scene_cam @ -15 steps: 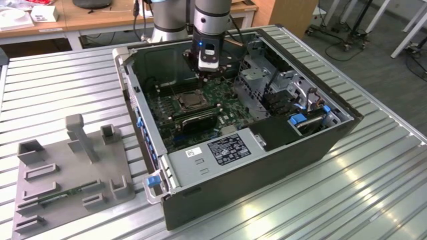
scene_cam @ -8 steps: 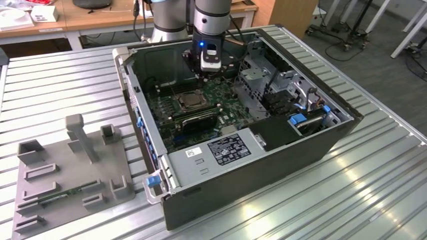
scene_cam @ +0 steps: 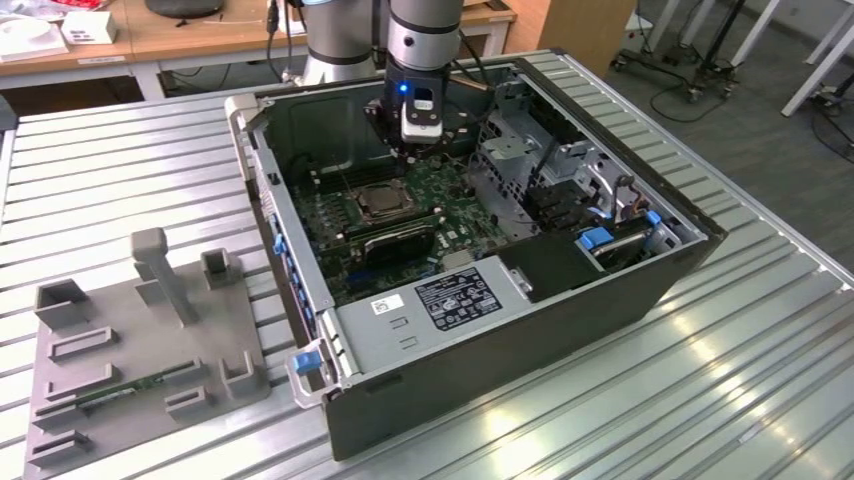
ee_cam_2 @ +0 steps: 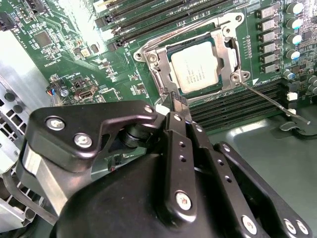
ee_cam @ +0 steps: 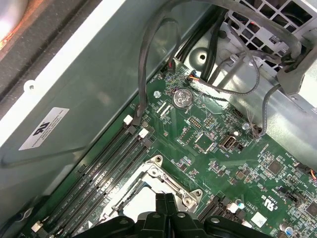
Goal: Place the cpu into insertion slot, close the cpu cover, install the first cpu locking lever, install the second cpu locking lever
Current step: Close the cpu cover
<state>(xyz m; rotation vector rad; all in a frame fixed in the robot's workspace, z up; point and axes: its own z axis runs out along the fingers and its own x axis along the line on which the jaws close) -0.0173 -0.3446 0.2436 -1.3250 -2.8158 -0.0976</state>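
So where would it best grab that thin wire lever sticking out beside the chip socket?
Probably at the hooked free end of the locking lever, farthest from the cpu cover. The rest is a thin straight wire crossing over the memory slots, offering little to pinch. Come from above, the tool straddling the wire crosswise.
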